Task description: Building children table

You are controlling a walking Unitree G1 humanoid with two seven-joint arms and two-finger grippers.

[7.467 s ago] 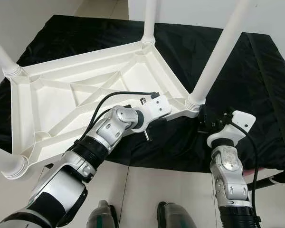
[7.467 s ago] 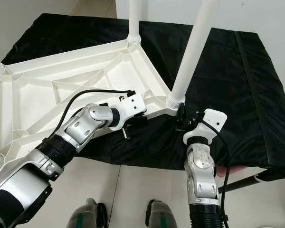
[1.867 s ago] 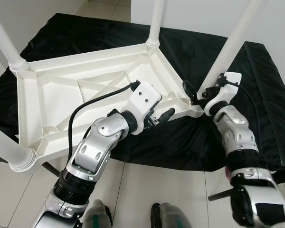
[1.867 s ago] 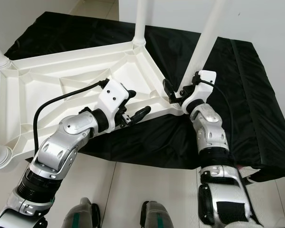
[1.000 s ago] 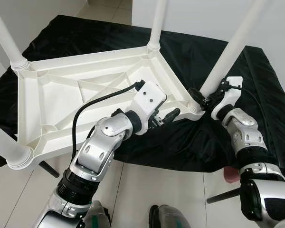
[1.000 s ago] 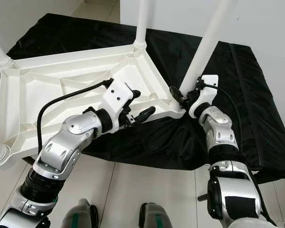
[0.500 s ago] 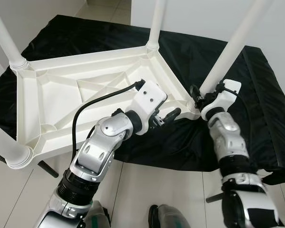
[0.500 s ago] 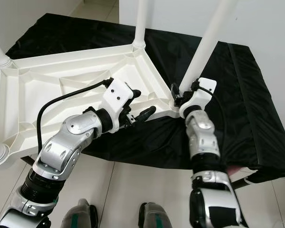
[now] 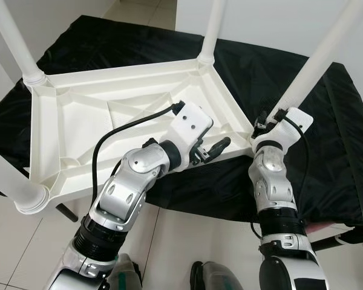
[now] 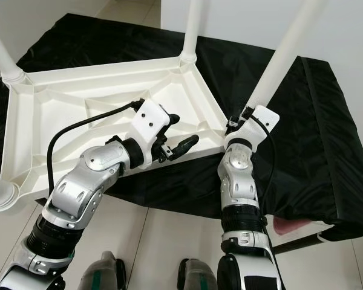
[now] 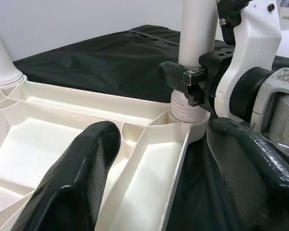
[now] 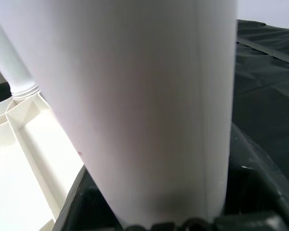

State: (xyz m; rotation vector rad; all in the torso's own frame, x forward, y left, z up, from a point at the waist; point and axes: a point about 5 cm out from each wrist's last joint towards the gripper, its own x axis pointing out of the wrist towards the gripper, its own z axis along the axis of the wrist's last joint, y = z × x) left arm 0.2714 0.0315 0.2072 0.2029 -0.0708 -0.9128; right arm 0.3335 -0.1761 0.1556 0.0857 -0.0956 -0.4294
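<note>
- Upside down, the white tabletop [image 9: 103, 124] lay on a black cloth [image 9: 327, 139] over the desk, ribbed underside up, four white legs standing from its corners.
- Ribs split the underside into shallow open bays; the bays in sight held nothing, bare white plastic only.
- At the near right corner, the right gripper [image 9: 263, 124] sat at the base of the near right leg [image 9: 317, 57], just above its threaded collar [image 11: 187, 109].
- From the right wrist view that leg [image 12: 144, 106] rose smooth and white between the black fingers [image 12: 253, 166], which pressed close on both sides, so the gripper was clamped on it.
- Meanwhile the left gripper [image 9: 215, 147] hung over the tabletop's near edge, beside that same corner, fingers spread apart and holding nothing.
- From the left wrist view, one finger [image 11: 79, 173] stood above a bay inside the rim, the other [image 11: 250, 163] outside over the cloth, the rim between them; I could not tell whether either touched it.
- That same view showed the right gripper from the side, black fingers around the leg base and its white housing behind, which the head views showed only small.
- Head views alone took in the left corner legs [image 9: 15, 42] and the tiled floor [image 9: 169, 241] below the cloth's edge.
- Farther along, the right wrist view caught a far leg [image 12: 12, 67] seated in its corner.
</note>
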